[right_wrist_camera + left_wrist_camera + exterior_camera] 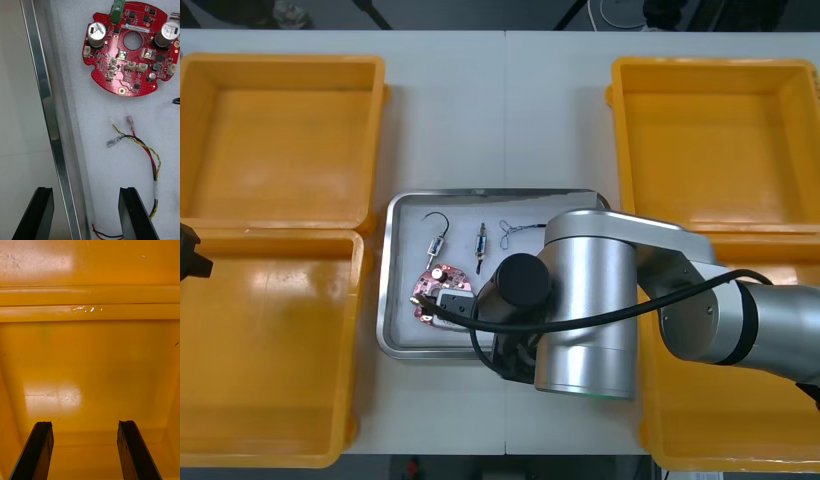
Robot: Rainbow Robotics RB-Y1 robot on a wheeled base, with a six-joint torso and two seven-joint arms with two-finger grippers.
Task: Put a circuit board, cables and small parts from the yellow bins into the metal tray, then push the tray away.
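The left bins are set to the left of the tray, one behind the other. The left gripper is held above one of them, well apart from the tray. Its fingers are spread, and only the bin's bare floor is seen between them.

Inside the tray, on its white lining, a red board is laid toward the tray's left wall. Small metal parts are ranged along the tray's far side, just beyond the board. A red and yellow cable is also laid in the tray, near the board but not touching it, with its loose ends turned toward the board.

The right gripper is held low at the tray's rim, and its fingers are spread wide with nothing pinched. The rim is straddled: one finger is placed outside the tray over the table, and the other inside it, over the lining and just beside the cable. In the front view the tray's near right part is covered by the right arm.

The right bins are set to the right of the tray.
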